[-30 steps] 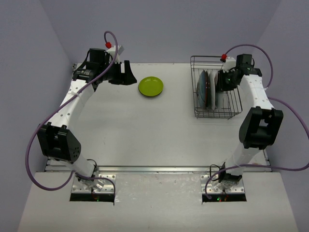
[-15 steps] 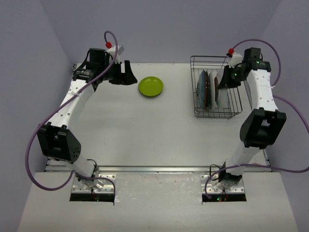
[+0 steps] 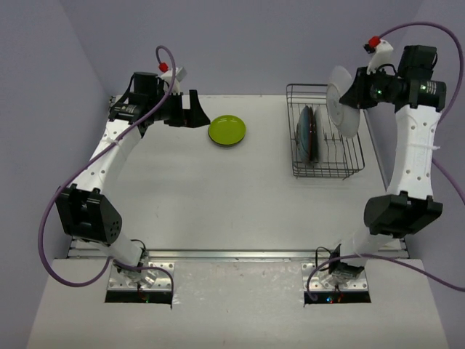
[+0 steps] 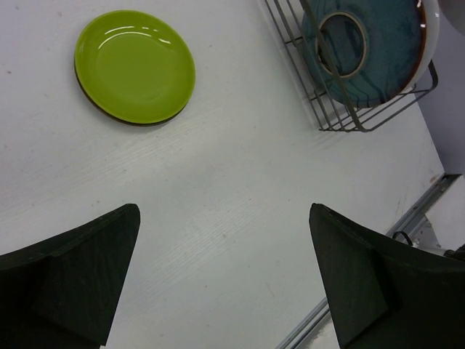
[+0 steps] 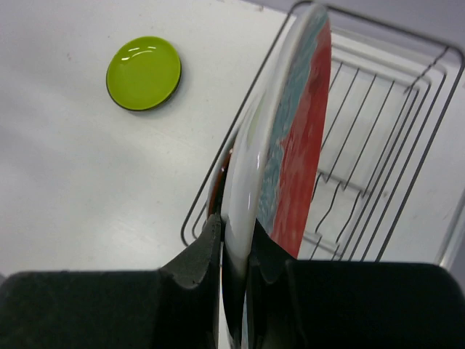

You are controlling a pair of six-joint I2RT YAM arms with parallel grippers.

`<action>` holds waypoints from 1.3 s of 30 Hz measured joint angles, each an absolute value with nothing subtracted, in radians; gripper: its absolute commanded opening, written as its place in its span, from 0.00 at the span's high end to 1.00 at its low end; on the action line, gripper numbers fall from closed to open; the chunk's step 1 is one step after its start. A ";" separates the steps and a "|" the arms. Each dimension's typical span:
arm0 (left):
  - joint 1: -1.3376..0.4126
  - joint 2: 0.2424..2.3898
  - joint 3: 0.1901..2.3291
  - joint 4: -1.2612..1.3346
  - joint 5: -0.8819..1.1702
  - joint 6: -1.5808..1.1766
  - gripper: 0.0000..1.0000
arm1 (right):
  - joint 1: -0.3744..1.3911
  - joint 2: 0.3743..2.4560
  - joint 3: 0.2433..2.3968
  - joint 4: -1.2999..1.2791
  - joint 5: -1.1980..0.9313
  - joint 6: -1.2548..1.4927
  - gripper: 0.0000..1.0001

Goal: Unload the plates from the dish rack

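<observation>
Right gripper (image 3: 354, 97) is clenched on the rim of a pale plate (image 3: 341, 102), held on edge above the dish rack (image 3: 327, 174). The plate's patterned red and teal face shows in the wrist view. Two plates remain standing in the rack, the teal plate (image 3: 306, 131) outermost at 9 o'clock of the lifted one. A lime plate (image 3: 227, 130) lies flat on the table (image 3: 218, 211) at 12 o'clock. Left gripper (image 3: 192, 113) hangs released beside it, at its 9 o'clock. A second ago the right gripper was down inside the rack, and it has since risen above the wires. The left arm is unchanged.
</observation>
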State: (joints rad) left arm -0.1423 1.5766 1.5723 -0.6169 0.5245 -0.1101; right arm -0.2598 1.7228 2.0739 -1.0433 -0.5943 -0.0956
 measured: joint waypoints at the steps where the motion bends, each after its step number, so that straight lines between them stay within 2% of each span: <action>1: -0.140 1.576 1.572 -0.615 0.543 -0.114 0.00 | -0.235 1.690 2.050 -1.036 -0.582 -0.136 1.00; 3: -0.133 1.571 1.572 -0.607 0.585 -0.124 0.01 | -0.137 1.594 1.959 -0.992 -0.508 -0.246 1.00; 7: -0.119 1.542 1.572 -0.589 0.642 -0.143 0.01 | 0.187 1.389 1.773 -0.922 -0.369 -0.465 1.00; 10: -0.107 1.502 1.572 -0.569 0.673 -0.160 0.02 | 0.404 1.313 1.735 -0.918 -0.300 -0.602 1.00; 13: -0.090 1.460 1.572 -0.553 0.713 -0.176 0.03 | 0.559 1.258 1.653 -0.808 -0.194 -0.756 1.00; 18: -0.057 1.431 1.573 -0.544 0.784 -0.198 0.08 | 0.781 1.144 1.291 -0.553 0.016 -1.072 1.00; 26: -0.051 1.456 1.573 -0.629 0.890 -0.152 0.14 | 0.999 1.124 0.800 -0.212 0.131 -1.462 1.00; 33: -0.051 1.530 1.555 -0.744 0.903 -0.043 0.27 | 1.054 1.131 0.701 0.015 0.143 -1.598 1.00; 39: -0.051 1.571 1.518 -0.808 0.937 0.037 0.47 | 1.070 1.131 0.653 0.226 0.169 -1.658 1.00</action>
